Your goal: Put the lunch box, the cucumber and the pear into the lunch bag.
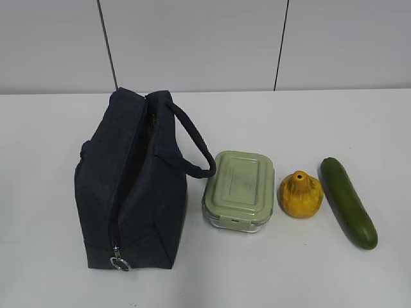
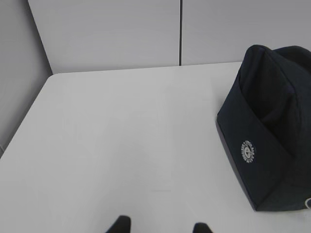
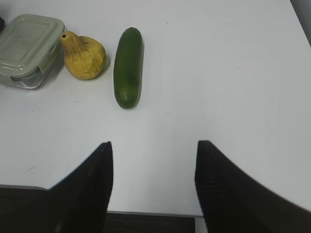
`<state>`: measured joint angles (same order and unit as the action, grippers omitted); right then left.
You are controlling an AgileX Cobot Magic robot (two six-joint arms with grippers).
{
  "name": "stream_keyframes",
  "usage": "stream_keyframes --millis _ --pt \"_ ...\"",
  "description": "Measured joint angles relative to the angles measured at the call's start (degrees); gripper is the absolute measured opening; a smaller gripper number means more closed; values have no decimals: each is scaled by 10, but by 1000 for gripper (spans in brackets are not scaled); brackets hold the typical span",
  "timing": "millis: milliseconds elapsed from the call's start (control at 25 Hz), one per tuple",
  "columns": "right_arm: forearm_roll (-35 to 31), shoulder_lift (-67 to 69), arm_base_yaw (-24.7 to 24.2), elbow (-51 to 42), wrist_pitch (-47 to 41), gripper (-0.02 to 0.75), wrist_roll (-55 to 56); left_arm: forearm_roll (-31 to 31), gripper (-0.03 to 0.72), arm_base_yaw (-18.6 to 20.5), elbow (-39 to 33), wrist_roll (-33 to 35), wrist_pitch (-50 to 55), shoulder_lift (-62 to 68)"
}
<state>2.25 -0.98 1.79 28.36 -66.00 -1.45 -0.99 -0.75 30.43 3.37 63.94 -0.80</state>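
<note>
Now cucumber point(image 1: 349, 203) lies slantwise, far-left to near-right; both tools spread, empty.

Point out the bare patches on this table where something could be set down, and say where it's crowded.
Free: the wide stretch left of the lunch bag, the strip between all four things and the back wall, and the corner right of the cucumber. Crowded: the row where lunch box, pear and cucumber lie close together, the bag's handle touching the box.

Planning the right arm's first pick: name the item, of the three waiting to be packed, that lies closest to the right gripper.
The cucumber: it lies nearest the open right gripper, with the pear and lunch box farther off to its left.
</note>
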Motion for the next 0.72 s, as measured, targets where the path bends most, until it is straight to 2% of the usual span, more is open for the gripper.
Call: stream_keyframes --millis 520,720 --pt "0 3 0 1 2 423 0 0 242 0 0 0 0 0" --pt "3 97 0 46 20 423 0 0 242 0 0 0 0 0"
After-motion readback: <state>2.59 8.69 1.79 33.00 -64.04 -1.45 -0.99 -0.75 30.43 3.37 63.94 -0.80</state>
